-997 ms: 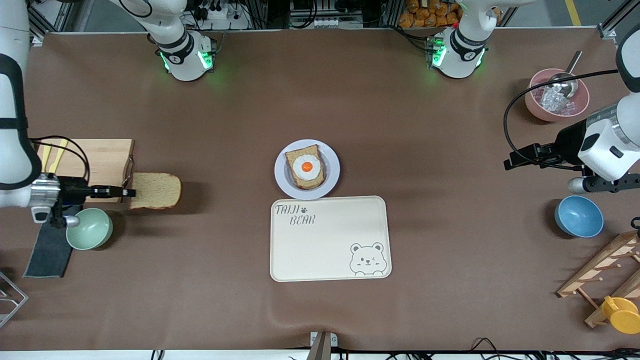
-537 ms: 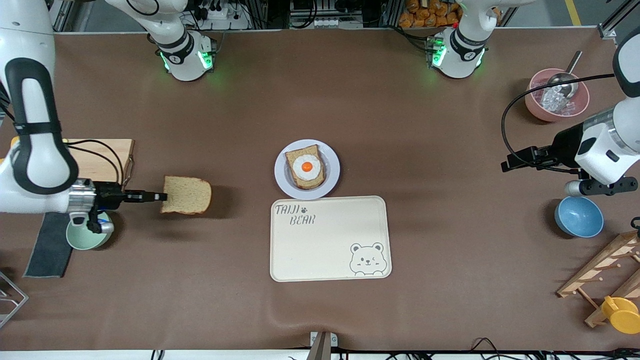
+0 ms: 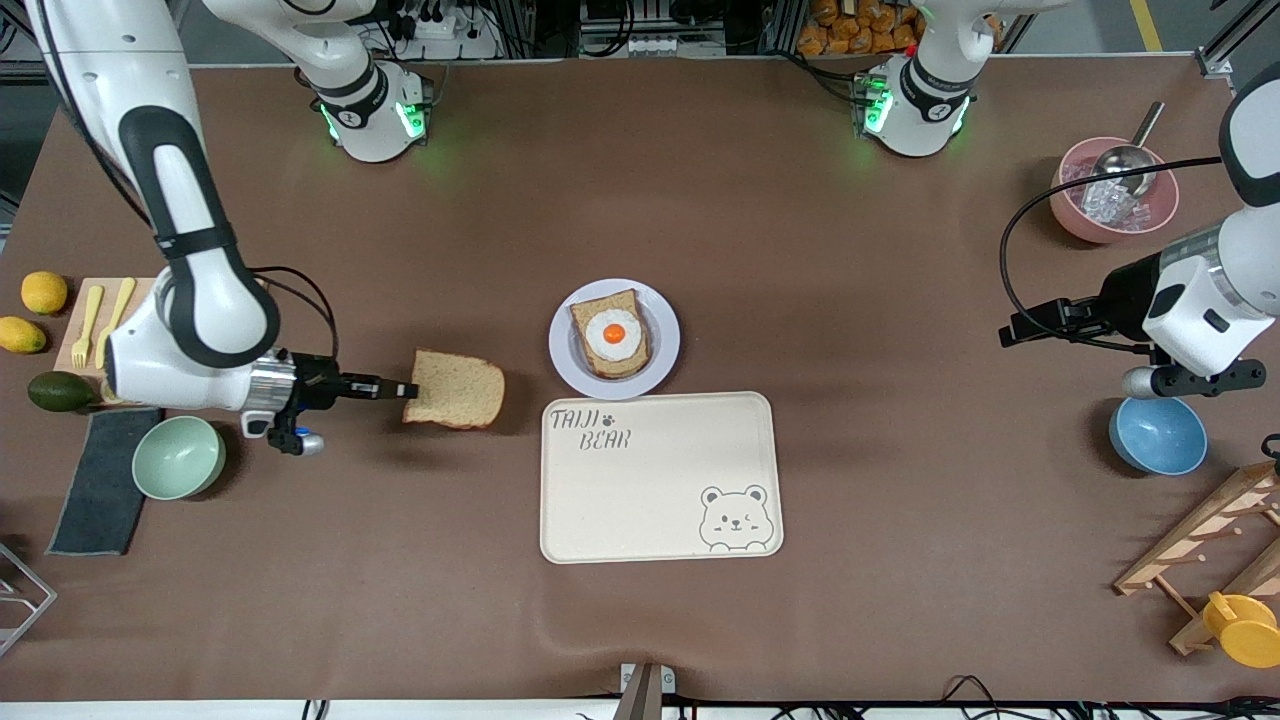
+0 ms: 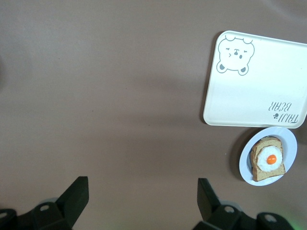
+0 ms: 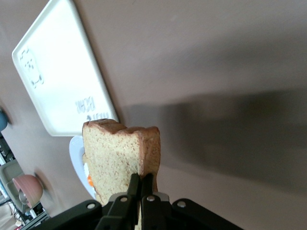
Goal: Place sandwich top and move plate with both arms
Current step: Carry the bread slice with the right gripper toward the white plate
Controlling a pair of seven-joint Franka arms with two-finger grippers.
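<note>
My right gripper (image 3: 405,389) is shut on the edge of the sandwich top (image 3: 456,389), a plain tan bread slice, and holds it in the air over the table between the wooden board and the plate. The right wrist view shows the slice (image 5: 120,153) pinched between the fingers (image 5: 140,184). The small pale plate (image 3: 660,365) sits mid-table and bears a bread slice with a fried egg (image 3: 612,334); it also shows in the left wrist view (image 4: 290,153). My left gripper (image 3: 1010,331) is open and empty in the air at the left arm's end of the table; its fingers (image 4: 74,194) frame bare table.
The cream bear tray (image 3: 660,477) lies just nearer the front camera than the plate. A green bowl (image 3: 178,456), grey cloth, wooden board with forks (image 3: 75,330) and fruit are at the right arm's end. A blue bowl (image 3: 1157,432), pink bowl (image 3: 1113,190) and wooden rack (image 3: 1205,540) are at the left arm's end.
My right arm has carried the bread slice from beside the wooden board toward the plate. The left gripper has drifted only slightly.
</note>
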